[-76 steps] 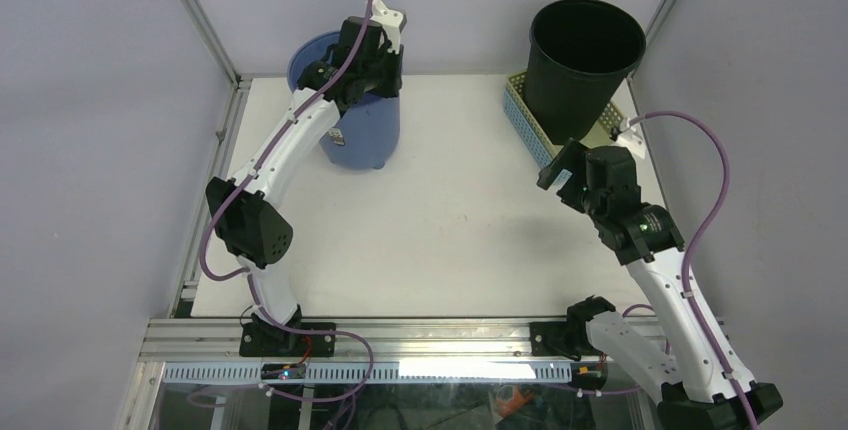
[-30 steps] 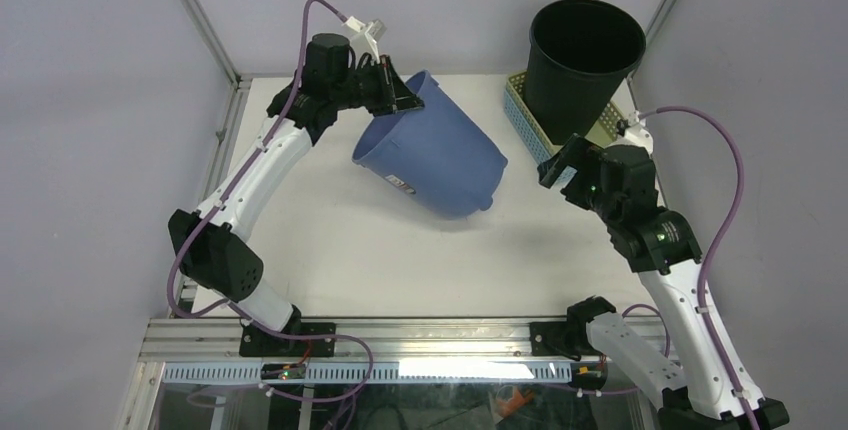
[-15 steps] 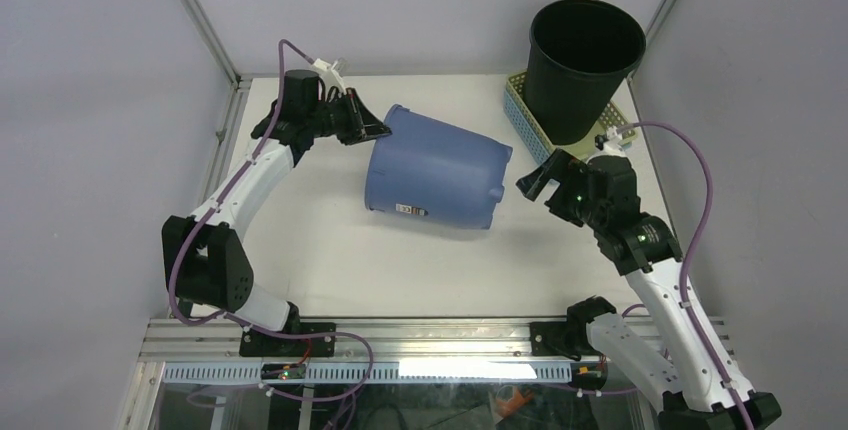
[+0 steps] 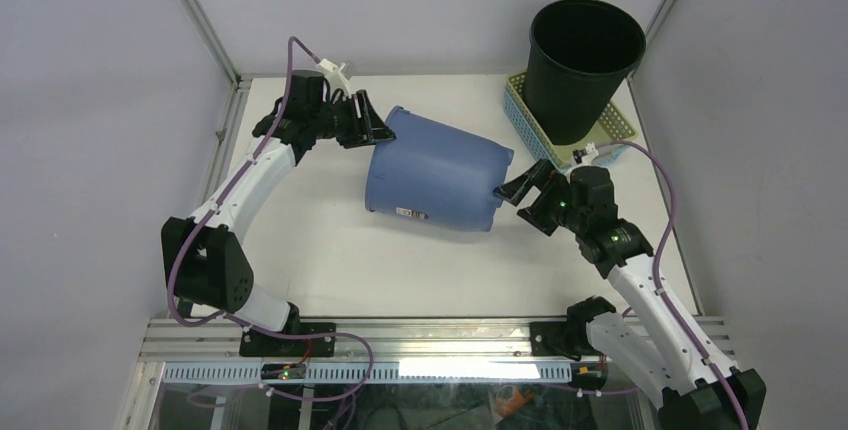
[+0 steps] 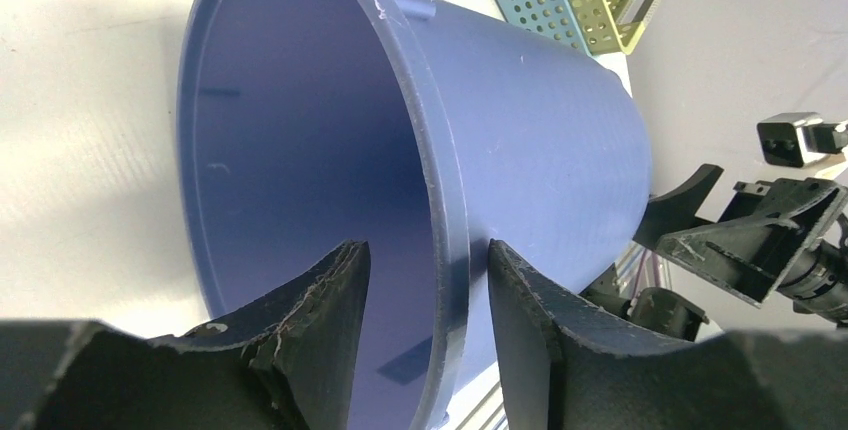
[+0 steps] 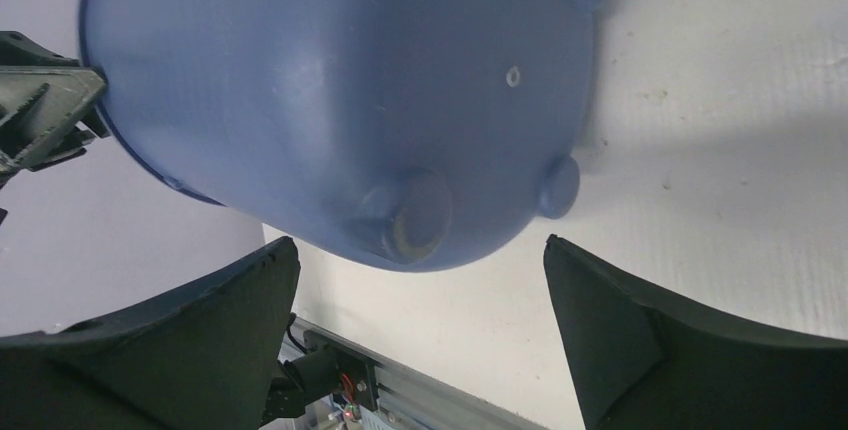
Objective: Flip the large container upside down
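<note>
Large blue container [image 4: 435, 178] on its side mid-worktop [image 4: 330, 250], mouth toward left arm, footed base toward right arm | left gripper [image 5: 425, 250]: jaws parted astride the rim, one inside, one outside, gaps both sides | right gripper [image 4: 520, 198]: jaws wide open, empty, just beside the base | black pot [image 4: 585, 60] upright, far right corner

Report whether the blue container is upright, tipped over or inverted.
Tipped over, on its side. The blue container lies with its open mouth toward the left tool and its footed base toward the right tool.
</note>
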Motion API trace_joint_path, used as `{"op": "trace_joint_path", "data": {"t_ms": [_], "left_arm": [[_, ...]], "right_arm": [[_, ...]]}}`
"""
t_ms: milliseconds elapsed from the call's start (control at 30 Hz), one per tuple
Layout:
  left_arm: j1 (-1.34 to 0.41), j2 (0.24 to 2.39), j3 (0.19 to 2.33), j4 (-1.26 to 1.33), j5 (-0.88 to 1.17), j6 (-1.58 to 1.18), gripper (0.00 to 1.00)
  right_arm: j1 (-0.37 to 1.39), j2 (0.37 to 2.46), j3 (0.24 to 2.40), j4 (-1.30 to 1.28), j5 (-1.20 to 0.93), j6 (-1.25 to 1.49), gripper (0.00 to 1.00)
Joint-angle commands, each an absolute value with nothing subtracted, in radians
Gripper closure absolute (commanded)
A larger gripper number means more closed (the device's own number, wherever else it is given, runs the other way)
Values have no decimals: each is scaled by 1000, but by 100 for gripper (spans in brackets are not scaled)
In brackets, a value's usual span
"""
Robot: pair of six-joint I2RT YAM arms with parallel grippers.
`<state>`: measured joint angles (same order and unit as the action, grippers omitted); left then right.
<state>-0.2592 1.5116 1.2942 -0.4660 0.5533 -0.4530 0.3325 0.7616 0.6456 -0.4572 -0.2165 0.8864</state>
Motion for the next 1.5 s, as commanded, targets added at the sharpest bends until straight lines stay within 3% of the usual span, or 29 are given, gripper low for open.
{"op": "trace_joint_path", "data": {"t_ms": [0, 333, 500, 1167, 1467], "left_arm": [[-266, 1501, 1327, -610, 421, -342, 54], [-265, 1481, 1328, -627, 410, -319, 71], [-267, 1479, 1312, -628, 404, -315, 75], [-267, 1496, 1287, -623, 412, -311, 76], [-268, 1514, 1289, -622, 421, -313, 77]], "right_arm": [[344, 782, 635, -282, -257, 924, 3], [365, 834, 604, -175, -241, 955, 5], [365, 850, 588, -127, -266, 965, 5], [369, 919, 554, 31, -327, 1003, 7], [387, 870, 655, 3, -370, 977, 7]]}}
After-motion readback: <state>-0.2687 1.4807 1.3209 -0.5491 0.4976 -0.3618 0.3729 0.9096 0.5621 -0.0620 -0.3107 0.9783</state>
